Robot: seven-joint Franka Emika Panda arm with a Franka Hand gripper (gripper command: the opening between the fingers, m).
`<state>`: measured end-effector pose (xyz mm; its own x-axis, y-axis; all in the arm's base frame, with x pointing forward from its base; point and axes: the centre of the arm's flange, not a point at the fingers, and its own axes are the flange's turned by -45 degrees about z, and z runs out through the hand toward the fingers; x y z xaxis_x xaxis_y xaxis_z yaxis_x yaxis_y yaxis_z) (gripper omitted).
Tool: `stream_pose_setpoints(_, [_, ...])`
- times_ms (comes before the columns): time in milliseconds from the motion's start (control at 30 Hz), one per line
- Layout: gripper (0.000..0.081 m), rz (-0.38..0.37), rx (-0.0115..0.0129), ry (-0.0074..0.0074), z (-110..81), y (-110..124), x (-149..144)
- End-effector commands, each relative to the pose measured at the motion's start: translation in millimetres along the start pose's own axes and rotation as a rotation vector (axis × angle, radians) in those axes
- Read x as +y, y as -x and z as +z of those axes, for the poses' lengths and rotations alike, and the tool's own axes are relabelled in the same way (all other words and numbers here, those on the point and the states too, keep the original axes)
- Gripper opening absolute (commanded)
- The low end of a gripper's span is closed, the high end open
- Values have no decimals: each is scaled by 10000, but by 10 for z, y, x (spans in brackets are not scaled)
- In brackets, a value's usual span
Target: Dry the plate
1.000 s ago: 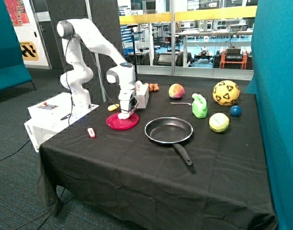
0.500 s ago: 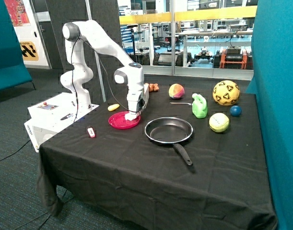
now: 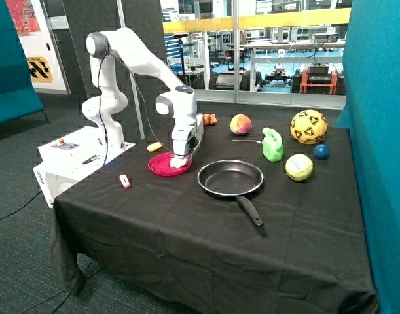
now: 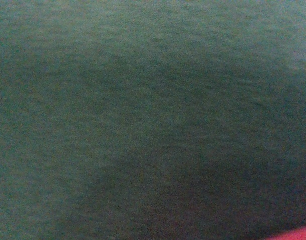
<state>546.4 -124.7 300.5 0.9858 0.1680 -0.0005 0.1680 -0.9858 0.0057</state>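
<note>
Gripper (image 3: 179, 161) has slid from plate (image 3: 162, 167) centre toward the pan-side rim, white cloth (image 3: 180, 162) under it. Jaws seemingly clamp the cloth. Plate on tabletop (image 3: 186, 222) beside pan (image 3: 230, 178); looks light, stiff, slippery: press down, don't grab.

some text can be read. a yellow sign with black markings (image 3: 40, 68) hangs on the wall at about ten o'clock from the robot's base, and its marks include the legible word "STATION".
</note>
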Motion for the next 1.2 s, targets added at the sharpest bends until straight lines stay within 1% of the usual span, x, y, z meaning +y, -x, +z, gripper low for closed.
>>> stream_pose_setpoints(0, [0, 440, 4, -57, -18, 84, 298])
stream_pose_setpoints(200, [0, 614, 3, -57, -25, 130, 420])
stream_pose_setpoints(433, [0, 651, 3, -57, -30, 189, 500])
stream_pose_setpoints(700, [0, 715, 3, -57, -30, 369, 540])
stream_pose_setpoints(867, [0, 653, 3, -57, -15, 539, 492])
stream_pose_setpoints(933, [0, 568, 4, -57, -2, 635, 429])
stream_pose_setpoints(1167, [0, 406, 4, -57, 25, 784, 261])
